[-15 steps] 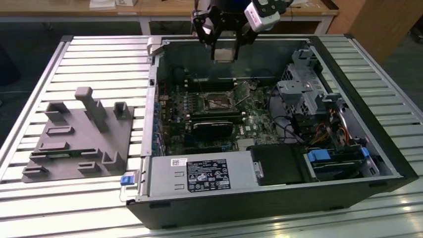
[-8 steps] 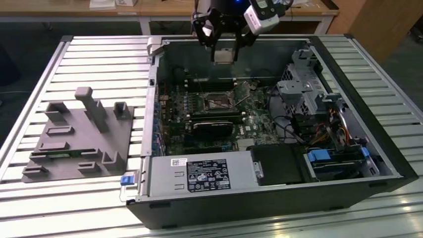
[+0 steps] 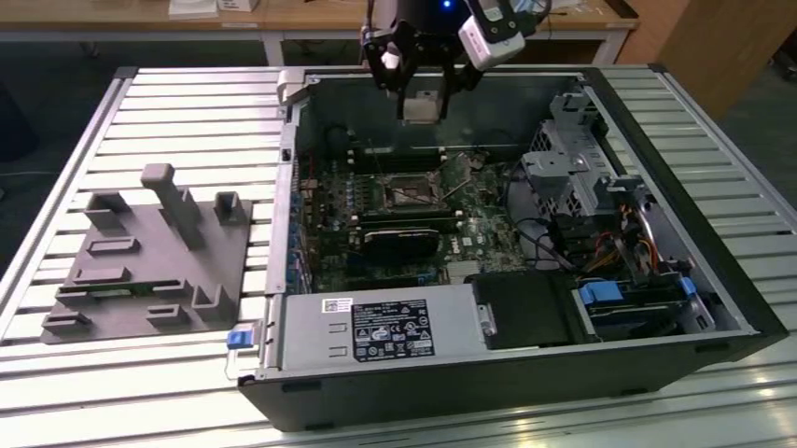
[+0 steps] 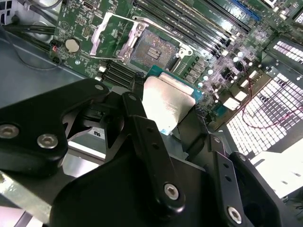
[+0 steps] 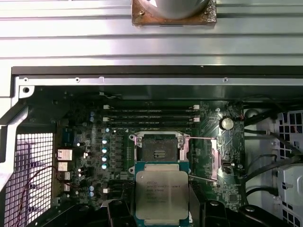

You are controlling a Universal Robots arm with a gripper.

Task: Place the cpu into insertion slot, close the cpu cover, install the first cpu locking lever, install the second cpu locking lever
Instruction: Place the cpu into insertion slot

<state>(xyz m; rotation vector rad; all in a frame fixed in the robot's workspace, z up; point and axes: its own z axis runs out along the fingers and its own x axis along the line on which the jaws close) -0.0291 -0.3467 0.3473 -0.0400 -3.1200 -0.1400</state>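
cpu (image 5: 162, 193) was clamped flat between fingers (image 4: 142, 127) of gripper (image 4: 166, 113), above motherboard (image 5: 85, 123), apart from slot (image 5: 157, 150). Slot bare. Second wrist view showed cover (image 4: 99, 35) swung up beside slot; exterior view, gripper high near far edge of case (image 3: 498, 373).

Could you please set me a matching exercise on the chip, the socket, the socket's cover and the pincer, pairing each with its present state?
Things:
1 chip
2 socket
3 cover
4 pincer

States:
A swung open beside the socket
B shut on the chip
C held in the air
D empty and uncovered

Pairs: 1-C; 2-D; 3-A; 4-B
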